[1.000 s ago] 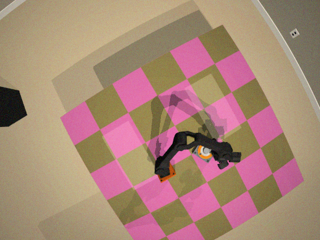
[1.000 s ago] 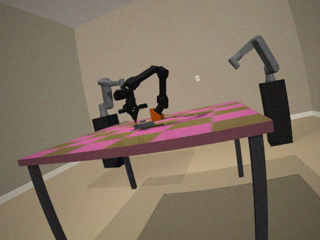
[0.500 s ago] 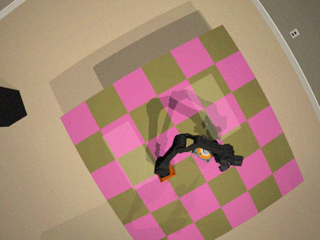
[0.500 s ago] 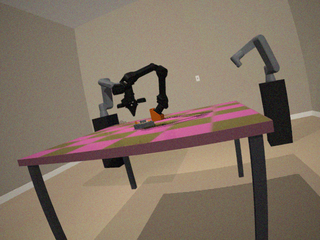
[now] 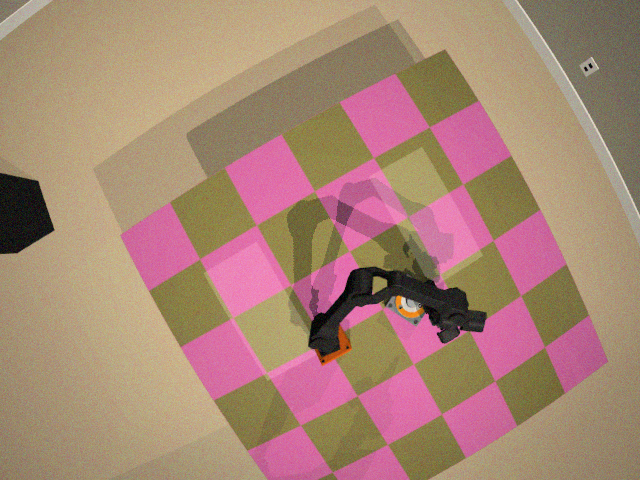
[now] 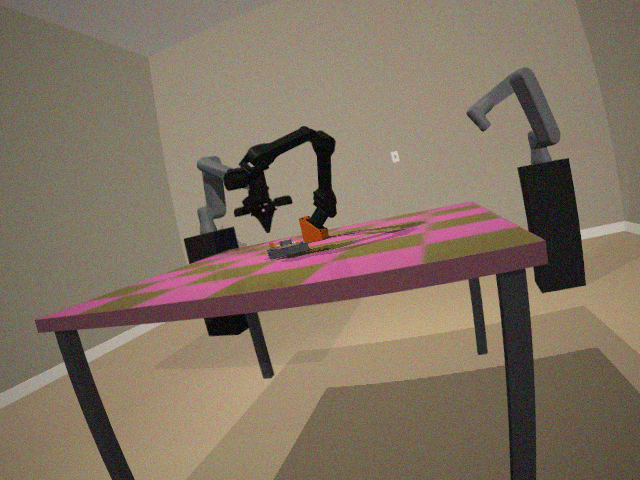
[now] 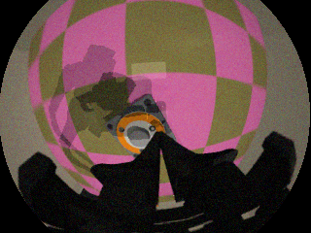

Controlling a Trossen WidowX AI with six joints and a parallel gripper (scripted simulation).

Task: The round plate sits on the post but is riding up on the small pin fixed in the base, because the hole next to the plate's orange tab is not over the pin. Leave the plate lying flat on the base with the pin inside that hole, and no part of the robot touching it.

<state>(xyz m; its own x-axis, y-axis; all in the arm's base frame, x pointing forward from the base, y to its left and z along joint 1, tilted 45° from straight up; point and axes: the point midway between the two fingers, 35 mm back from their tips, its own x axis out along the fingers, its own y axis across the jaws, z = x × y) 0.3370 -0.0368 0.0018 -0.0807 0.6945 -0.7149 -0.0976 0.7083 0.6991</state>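
Fingertips pinched together on nothing, our gripper [image 6: 267,227] hangs above the plate [image 7: 139,132], which sits just beyond and below; we should lift straight, avoiding its orange tab.

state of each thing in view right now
tool: shut, holding nothing, raised above the plate, not touching it
plate: on the post over the base; flat or tilted, cannot tell
base: resting on the table
arm: arched over the table, tool pointing down
table: standing on its legs
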